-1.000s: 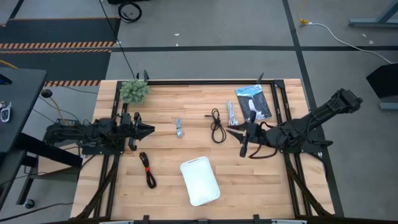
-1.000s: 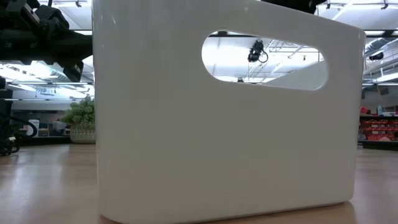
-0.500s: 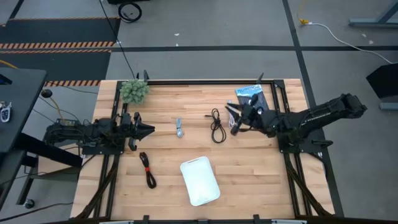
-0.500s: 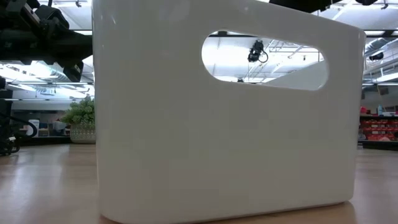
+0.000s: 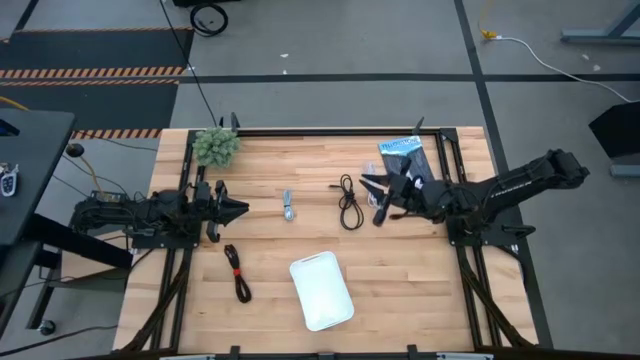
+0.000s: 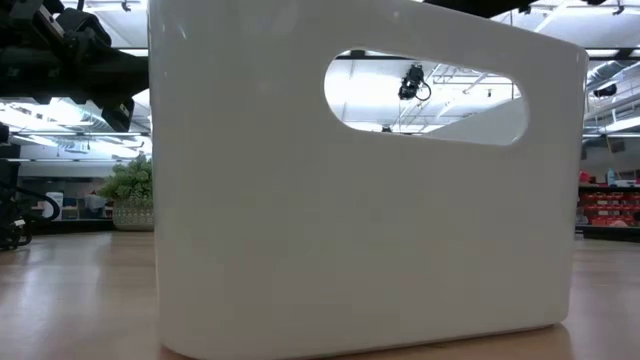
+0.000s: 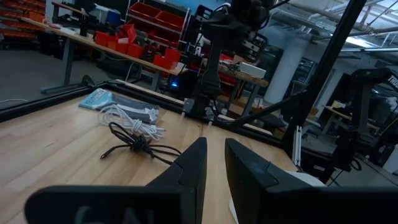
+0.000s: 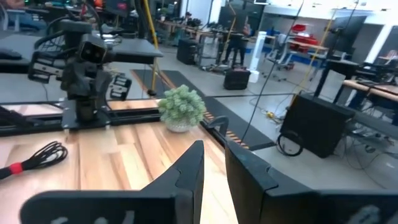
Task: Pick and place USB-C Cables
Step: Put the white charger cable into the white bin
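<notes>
Four cables lie on the wooden table. The short grey one point(image 5: 288, 207) is left of centre. The black bundle point(image 5: 348, 203) point(image 7: 134, 146) lies right of it. The black cable with a red tie point(image 5: 237, 270) point(image 8: 28, 160) lies near the left arm. My right gripper largely covers the white cable point(image 5: 369, 172) point(image 7: 132, 120). My right gripper point(image 5: 375, 197) point(image 8: 213, 180) is over the white cable, fingers slightly open and pointing toward the table's left. My left gripper point(image 5: 240, 208) point(image 7: 214, 180) waits slightly open at the table's left side. The white tray point(image 5: 321, 290) point(image 6: 350, 200) stands near the front edge.
A blue-and-black flat packet point(image 5: 408, 163) point(image 7: 99, 99) lies just beyond the white cable, by the far right corner. A small potted plant point(image 5: 216, 146) point(image 8: 181, 109) stands at the far left corner. Black frame rails point(image 5: 330, 131) border the table. Bare wood shows between the tray and the cables.
My right gripper has moved from the middle right of the table toward the far edge, and now stands over the white cable beside the packet. The cables, the tray and my left arm have stayed where they were.
</notes>
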{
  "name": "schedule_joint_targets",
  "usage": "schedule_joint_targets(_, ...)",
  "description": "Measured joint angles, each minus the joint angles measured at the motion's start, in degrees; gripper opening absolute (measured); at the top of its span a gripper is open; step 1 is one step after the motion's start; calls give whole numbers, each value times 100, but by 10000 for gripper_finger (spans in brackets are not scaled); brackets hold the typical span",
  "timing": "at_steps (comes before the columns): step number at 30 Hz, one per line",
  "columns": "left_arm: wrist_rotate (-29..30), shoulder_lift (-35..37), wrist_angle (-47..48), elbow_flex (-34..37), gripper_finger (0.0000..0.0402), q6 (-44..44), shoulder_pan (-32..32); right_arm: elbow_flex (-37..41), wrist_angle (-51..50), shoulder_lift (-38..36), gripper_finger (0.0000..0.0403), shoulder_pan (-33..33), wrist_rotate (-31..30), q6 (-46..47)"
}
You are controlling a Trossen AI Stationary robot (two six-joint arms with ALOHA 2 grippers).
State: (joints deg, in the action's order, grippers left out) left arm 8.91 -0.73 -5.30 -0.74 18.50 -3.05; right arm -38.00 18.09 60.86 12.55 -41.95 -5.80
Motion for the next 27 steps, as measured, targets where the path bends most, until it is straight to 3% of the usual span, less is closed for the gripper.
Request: schedule_joint_targets(27,0,0,0,0,66,0,-1,0,1016,-4,73,-40,5,1335)
